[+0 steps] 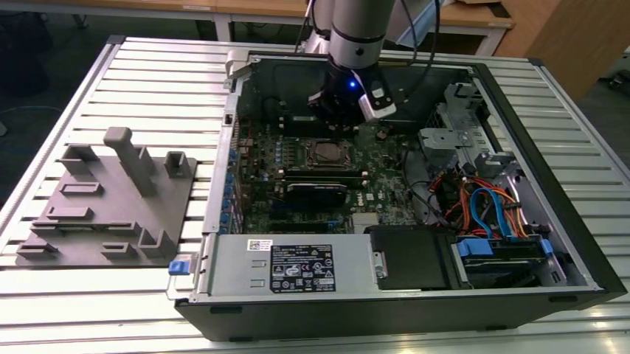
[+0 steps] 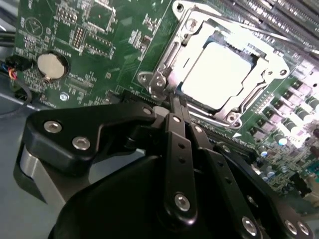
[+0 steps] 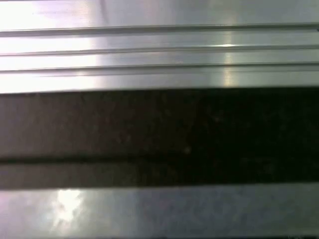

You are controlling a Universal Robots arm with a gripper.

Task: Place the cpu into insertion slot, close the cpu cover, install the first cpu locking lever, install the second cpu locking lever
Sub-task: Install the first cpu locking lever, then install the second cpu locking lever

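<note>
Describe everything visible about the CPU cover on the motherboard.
The thin silver metal CPU cover frame lies closed and flat over the socket on the green circuit board. Its large square cut-out exposes the pale metal CPU top. Screws and tabs mark its corners. In the second wrist view the black claw, fingers together, sits at the frame's near edge; contact is unclear.

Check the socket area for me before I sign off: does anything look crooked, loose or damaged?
Nothing stands out. The cpu lies flat and square in the insertion slot, with the cpu cover down around it. The gripper is shut beside the socket.
</note>
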